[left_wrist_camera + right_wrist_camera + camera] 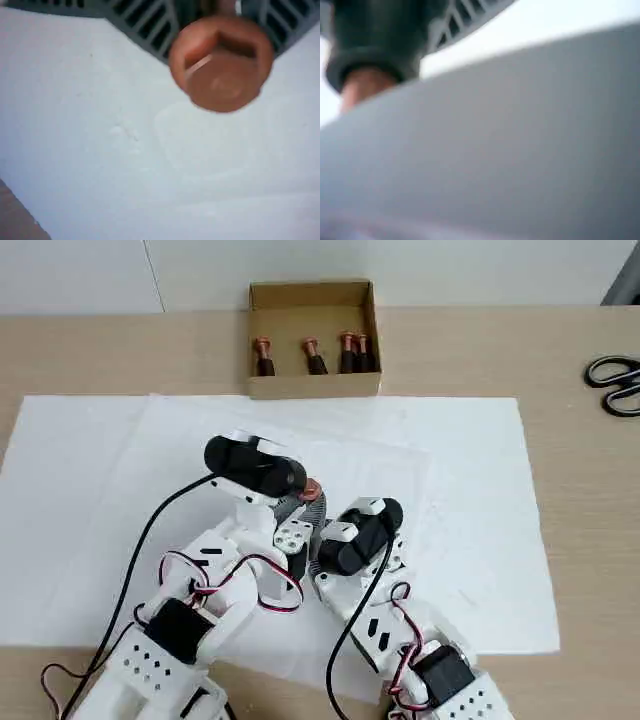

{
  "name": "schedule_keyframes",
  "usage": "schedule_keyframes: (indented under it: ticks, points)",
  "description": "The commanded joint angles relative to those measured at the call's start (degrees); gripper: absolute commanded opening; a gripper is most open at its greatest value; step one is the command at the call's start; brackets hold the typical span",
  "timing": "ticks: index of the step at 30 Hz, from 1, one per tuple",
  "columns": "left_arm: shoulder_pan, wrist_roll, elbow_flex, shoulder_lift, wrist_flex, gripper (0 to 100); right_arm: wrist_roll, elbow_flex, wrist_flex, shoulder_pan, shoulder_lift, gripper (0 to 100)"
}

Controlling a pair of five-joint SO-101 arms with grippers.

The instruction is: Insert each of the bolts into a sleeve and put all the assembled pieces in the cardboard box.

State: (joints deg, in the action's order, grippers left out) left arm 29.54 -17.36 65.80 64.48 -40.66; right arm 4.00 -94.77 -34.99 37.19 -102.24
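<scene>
1. Where my two arms converge over the white sheet (100, 490), the left fingers (289, 508) and the right fingers (319, 522) both meet at one bolt (311, 487). I cannot tell which pair clamps it, nor how wide either stands.
2. The bolt's copper hex head faces my left wrist camera. Bare copper shank still shows between the dark sleeve (375, 45) and that head, so I judge this piece not yet fully assembled.
3. Handling, as I judge it: small, light and rigid. The sleeve is round and smooth, so it is likely to slip or roll.
4. Recommended hold: across the sleeve body, so that the wider head acts as a stop.
5. Four assembled pieces (313, 357) stand head-up in the cardboard box (315, 387), which sits on the tabletop (80, 350) at the sheet's far edge, well apart from my fingers.
6. Risk: the narrow base may topple against its neighbours.
</scene>
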Motion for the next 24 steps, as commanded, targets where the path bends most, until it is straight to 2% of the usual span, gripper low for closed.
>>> schedule_keyframes:
  ticks: [1, 9, 14, 24]
  points:
    - [-0.26, 1.41, -1.01, -0.09, -1.76, 1, 0.18, 1.14, 1.54, -0.04, -1.27, 0.4]
    - [-0.26, 1.67, -1.10, -0.44, -3.69, 1, 0.18, 1.14, 1.54, -0.04, -1.36, 0.4]
    - [-0.26, 5.45, -1.10, -0.53, -3.60, 1, 0.18, 1.14, 1.54, -0.04, -1.36, 0.4]
    - [-0.18, 5.80, -0.13, -0.62, -4.40, 1, 0.18, 1.14, 1.54, -0.04, -1.36, 0.4]
